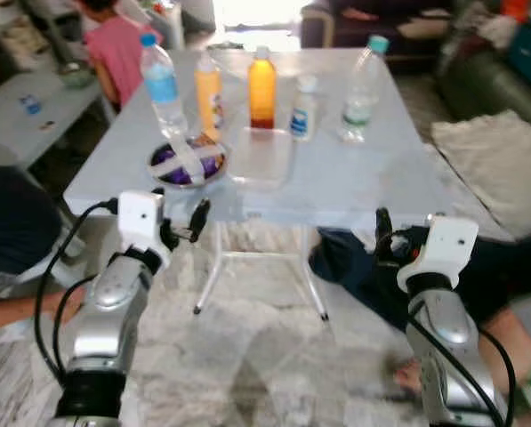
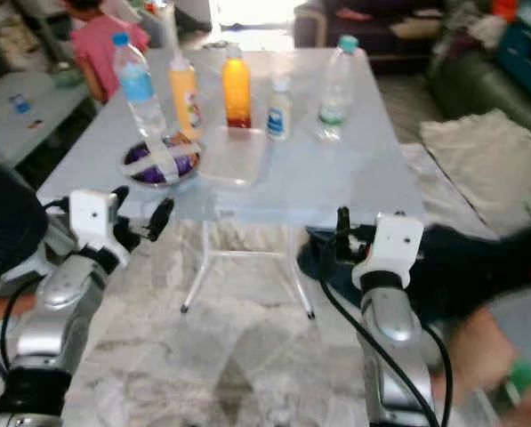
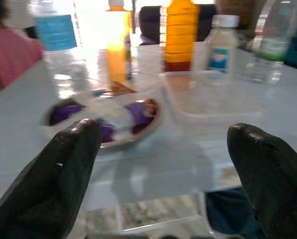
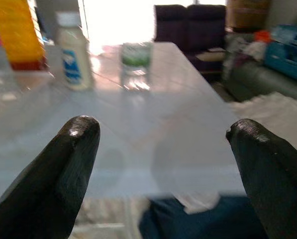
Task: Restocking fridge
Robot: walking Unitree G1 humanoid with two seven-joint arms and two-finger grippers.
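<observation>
Bottles: five stand in a row across the far half of the tabletop (image 1: 354,182), all upright.
Water bottles: two clear ones, a blue-capped bottle (image 1: 163,84) at the robot's left end and a teal-capped bottle (image 1: 363,84) at the right end.
Juice bottles: two, a pale orange one (image 1: 208,93) and a darker orange one (image 1: 261,87), side by side between the water bottles.
Small bottle: one white bottle (image 1: 303,108) with a blue label, between the darker juice and the teal-capped bottle.
Tray: one clear shallow tray (image 1: 263,157), just in front of the darker juice bottle.
Bowl: one bowl (image 1: 188,164) with purple contents and white strips across it, just left of the tray, in front of the blue-capped bottle.
Left pincer (image 1: 187,227): raised at the near left edge of the tabletop, fingers (image 3: 63,169) spread wide, empty, facing the bowl.
Right pincer (image 1: 397,242): raised at the near right edge, fingers (image 4: 68,159) spread wide, empty, facing the white and teal-capped bottles.
People: one in pink (image 1: 114,49) beyond the far left corner; dark-clothed figures low at both sides, blurred.
Floor (image 1: 256,356): marbled, under the tabletop's white legs.
Second table (image 1: 29,111): one, pale, far left.
</observation>
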